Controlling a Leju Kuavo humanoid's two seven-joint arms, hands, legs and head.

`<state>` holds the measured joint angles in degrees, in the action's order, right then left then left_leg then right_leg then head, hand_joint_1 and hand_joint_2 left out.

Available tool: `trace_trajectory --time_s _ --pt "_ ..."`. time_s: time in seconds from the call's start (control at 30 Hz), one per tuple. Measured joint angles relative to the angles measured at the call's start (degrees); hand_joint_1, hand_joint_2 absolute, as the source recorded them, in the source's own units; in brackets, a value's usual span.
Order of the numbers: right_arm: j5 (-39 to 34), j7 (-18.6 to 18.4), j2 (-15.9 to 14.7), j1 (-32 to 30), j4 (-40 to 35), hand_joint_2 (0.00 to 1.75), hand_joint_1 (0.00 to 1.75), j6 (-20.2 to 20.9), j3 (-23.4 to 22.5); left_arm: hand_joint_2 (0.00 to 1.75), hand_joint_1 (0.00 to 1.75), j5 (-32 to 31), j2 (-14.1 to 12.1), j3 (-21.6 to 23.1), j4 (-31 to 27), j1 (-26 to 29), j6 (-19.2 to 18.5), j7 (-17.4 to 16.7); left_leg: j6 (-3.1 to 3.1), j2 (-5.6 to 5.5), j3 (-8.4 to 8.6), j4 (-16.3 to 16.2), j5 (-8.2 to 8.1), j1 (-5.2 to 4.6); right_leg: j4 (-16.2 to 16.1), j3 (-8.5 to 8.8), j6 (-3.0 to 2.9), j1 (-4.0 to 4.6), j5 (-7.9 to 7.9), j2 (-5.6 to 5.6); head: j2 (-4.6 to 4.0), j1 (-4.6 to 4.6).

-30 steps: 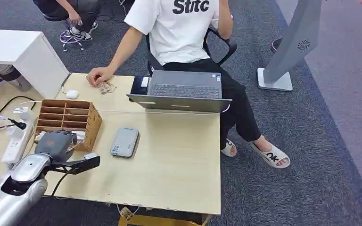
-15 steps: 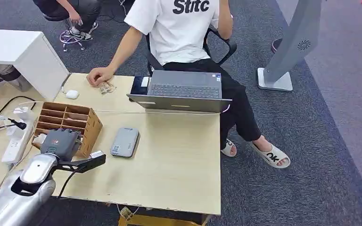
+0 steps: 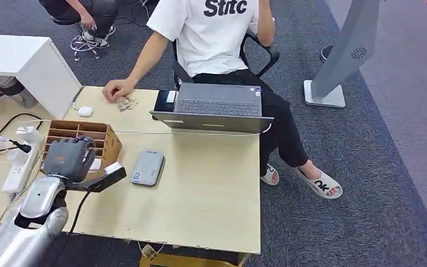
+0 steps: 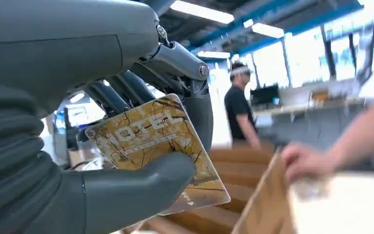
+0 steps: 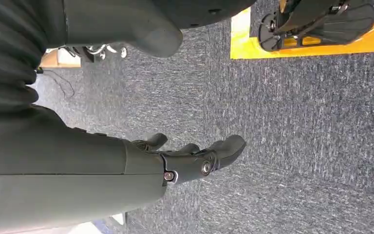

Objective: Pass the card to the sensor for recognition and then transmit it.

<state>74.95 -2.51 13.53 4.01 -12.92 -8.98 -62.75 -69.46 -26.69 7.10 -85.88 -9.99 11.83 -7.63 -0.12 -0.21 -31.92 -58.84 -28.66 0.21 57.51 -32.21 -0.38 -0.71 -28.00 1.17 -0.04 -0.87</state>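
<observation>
Now pinching the card [image 4: 158, 146] between thumb and fingers [image 4: 126, 90] of the left hand [image 3: 69, 158], face out, so a flat side can meet the sensor [image 3: 147, 167]. Held just above the near edge of the wooden rack [image 3: 107, 146], at the left of the surface [image 3: 211, 189], left of the grey sensor and apart from it. Judged to be lifted clear of the slots before swinging right. Hanging low by the floor, right hand [image 5: 195, 158], fingers loosely curled on nothing, likely kept out of the way. Far side: a person's hand [image 3: 117, 89] resting by the laptop [image 3: 217, 105], probably waiting for the handover. Compared with a second ago, left hand raised and moved farther, now over the rack rather than near of it; sensor and laptop unmoved.
</observation>
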Motion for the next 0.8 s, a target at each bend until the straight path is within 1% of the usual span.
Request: trace_trajectory --time_s 0.1,0.23,0.33,0.4,0.47,0.57,0.63,0.7,0.73,0.8 --pt "0.13 0.13 0.00 -0.01 0.00 1.75 0.00 0.00 0.00 1.75 1.75 1.31 1.05 -2.46 -3.33 0.15 2.18 0.92 0.00 0.00 0.00 0.00 0.00 0.00 0.00 0.00 0.00 0.00 0.00 0.00 0.00 0.02" --pt "0.70 0.11 0.00 -0.02 0.00 1.75 0.00 0.00 0.00 1.75 1.75 1.66 1.86 -5.07 -6.16 -0.19 3.27 1.20 0.00 0.01 0.02 0.00 0.00 0.00 0.00 -0.03 0.00 0.00 0.00 0.00 0.00 0.00" --pt "1.33 -0.28 0.00 0.01 0.00 1.75 0.00 0.09 0.04 1.75 1.75 1.10 2.16 -6.49 -6.40 -2.62 3.08 1.05 -0.03 -0.04 0.00 0.00 0.03 0.01 0.00 -0.02 0.00 0.01 0.00 -0.04 0.02 0.02" --pt "1.99 -0.53 0.00 0.02 0.00 1.75 0.00 0.18 0.15 1.75 1.75 -1.25 2.23 -6.64 -5.96 -5.40 3.10 0.15 -0.03 -0.06 0.00 0.00 0.04 0.01 0.00 -0.01 -0.01 0.01 0.01 -0.09 0.00 0.00" --pt "2.47 -0.92 0.00 0.08 0.00 1.75 0.00 0.26 0.37 1.75 1.75 -3.24 2.25 -6.64 -4.08 -9.05 2.97 -0.75 -0.04 -0.07 0.00 0.00 0.07 0.01 0.00 -0.01 -0.01 0.01 0.02 -0.11 0.00 0.00" --pt "2.89 -1.07 0.00 0.27 0.00 1.75 0.00 0.35 0.72 1.75 1.75 -6.06 2.36 -6.60 0.89 -15.63 2.24 -1.95 -0.03 -0.06 0.01 0.00 0.11 0.01 0.01 -0.01 0.02 0.01 0.08 -0.09 0.00 0.02" --pt "3.10 -1.07 -0.02 0.38 0.00 1.75 0.00 0.28 1.12 1.75 1.75 -12.25 2.34 -5.55 5.52 -20.29 0.28 -3.87 -0.03 -0.06 0.01 -0.01 0.12 0.01 0.01 -0.01 0.02 0.01 0.09 -0.09 0.00 0.04" --pt "2.99 -0.72 -0.02 0.58 0.00 1.75 0.00 0.15 1.36 1.75 1.75 -17.52 1.99 -3.82 10.75 -24.41 -0.09 -4.99 -0.03 -0.05 0.01 -0.01 0.12 0.01 0.01 -0.02 0.01 0.01 0.11 -0.06 0.02 0.04" --pt "2.84 -0.35 -0.02 0.67 0.00 1.75 0.00 0.13 1.40 1.75 1.75 -18.69 2.01 -3.07 13.02 -26.02 0.08 -5.29 -0.03 -0.03 0.01 -0.01 0.12 0.00 0.01 -0.02 0.01 0.00 0.11 -0.03 0.00 0.02" --pt "2.45 0.18 -0.04 0.80 0.00 1.75 0.00 0.07 1.42 1.75 1.75 -18.93 2.40 -2.03 17.08 -28.56 1.09 -5.66 -0.03 0.02 0.02 -0.02 0.12 0.00 0.01 -0.05 0.01 0.00 0.11 0.03 0.00 0.02"
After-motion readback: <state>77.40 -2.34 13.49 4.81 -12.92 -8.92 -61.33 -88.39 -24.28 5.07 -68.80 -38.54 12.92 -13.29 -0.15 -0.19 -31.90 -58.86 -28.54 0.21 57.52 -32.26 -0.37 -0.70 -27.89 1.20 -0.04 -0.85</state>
